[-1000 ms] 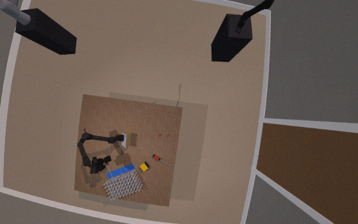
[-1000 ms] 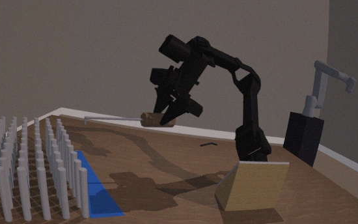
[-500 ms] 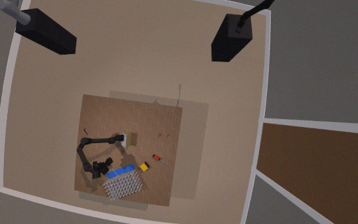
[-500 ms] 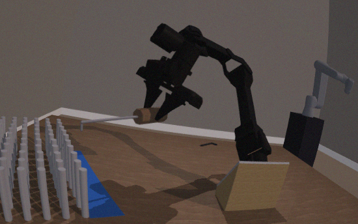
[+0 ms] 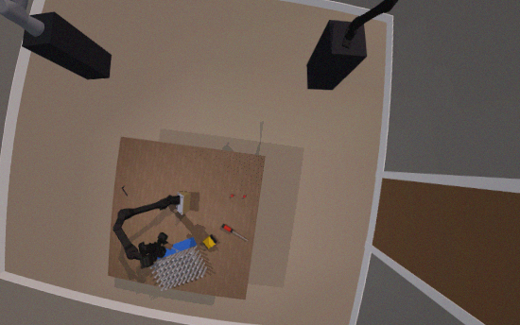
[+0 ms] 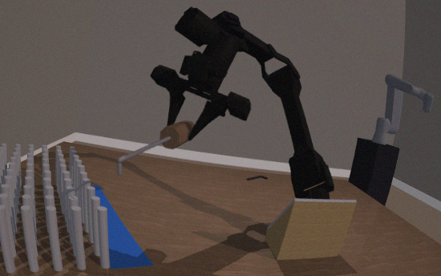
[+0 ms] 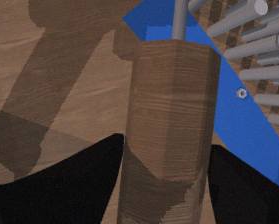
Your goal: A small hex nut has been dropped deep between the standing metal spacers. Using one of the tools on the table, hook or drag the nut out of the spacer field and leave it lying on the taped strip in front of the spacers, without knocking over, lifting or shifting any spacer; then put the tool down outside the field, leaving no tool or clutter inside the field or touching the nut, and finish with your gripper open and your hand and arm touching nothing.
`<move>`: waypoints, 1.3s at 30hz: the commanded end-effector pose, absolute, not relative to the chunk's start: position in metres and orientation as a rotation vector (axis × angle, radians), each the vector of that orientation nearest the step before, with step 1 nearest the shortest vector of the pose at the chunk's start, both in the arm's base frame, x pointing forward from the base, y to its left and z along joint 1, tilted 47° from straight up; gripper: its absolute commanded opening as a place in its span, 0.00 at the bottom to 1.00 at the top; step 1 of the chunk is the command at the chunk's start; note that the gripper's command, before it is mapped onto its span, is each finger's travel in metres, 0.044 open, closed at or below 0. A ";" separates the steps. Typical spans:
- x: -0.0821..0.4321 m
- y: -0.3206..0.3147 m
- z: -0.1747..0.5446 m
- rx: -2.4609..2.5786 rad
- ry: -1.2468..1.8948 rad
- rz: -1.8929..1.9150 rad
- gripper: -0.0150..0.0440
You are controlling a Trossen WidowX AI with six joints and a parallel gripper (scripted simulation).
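Observation:
My gripper (image 6: 180, 131) (image 7: 166, 148) is shut on the wooden handle (image 6: 175, 135) (image 7: 172, 90) of a hook tool. Its metal rod (image 6: 142, 150) slopes down to a short bent tip in the air beside the spacers. The small hex nut (image 7: 241, 93) lies on the blue taped strip (image 5: 186, 244) (image 6: 124, 249) (image 7: 240, 125), close to the edge beside the front spacers, in the wrist view. The metal spacers (image 5: 180, 271) (image 6: 28, 233) (image 7: 255, 50) mostly look upright. A slanting light streak crosses the front rows in the exterior view; I cannot tell what it is.
A wedge-shaped block (image 5: 182, 202) (image 6: 309, 229) stands near the arm base. A yellow block (image 5: 209, 242) sits beside the strip's end, with a red-handled screwdriver (image 5: 227, 229) beyond. A dark bent key (image 5: 124, 191) (image 6: 257, 177) and small red pieces (image 5: 232, 196) lie farther off.

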State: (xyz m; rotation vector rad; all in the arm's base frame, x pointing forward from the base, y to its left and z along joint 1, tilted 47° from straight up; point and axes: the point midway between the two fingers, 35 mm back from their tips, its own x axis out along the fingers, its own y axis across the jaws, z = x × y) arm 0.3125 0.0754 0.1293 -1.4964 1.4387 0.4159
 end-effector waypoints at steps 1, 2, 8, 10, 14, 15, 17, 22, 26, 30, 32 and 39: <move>0.318 0.099 0.117 -1.549 1.439 0.547 0.25; 0.318 0.104 0.114 -1.561 1.439 0.577 0.25; 0.321 0.134 0.095 -1.631 1.435 0.757 0.25; 0.322 0.144 0.088 -1.653 1.431 0.818 0.25; 0.321 0.164 0.074 -1.694 1.421 0.940 0.25; 0.321 0.169 0.070 -1.704 1.418 0.971 0.25; 0.320 0.179 0.063 -1.723 1.410 1.033 0.25; 0.315 0.203 0.044 -1.767 1.386 1.187 0.25; 0.310 0.221 0.028 -1.798 1.362 1.312 0.25; 0.303 0.239 0.012 -1.825 1.334 1.437 0.25; 0.299 0.248 0.004 -1.837 1.318 1.499 0.25; 0.283 0.277 -0.026 -1.869 1.253 1.718 0.25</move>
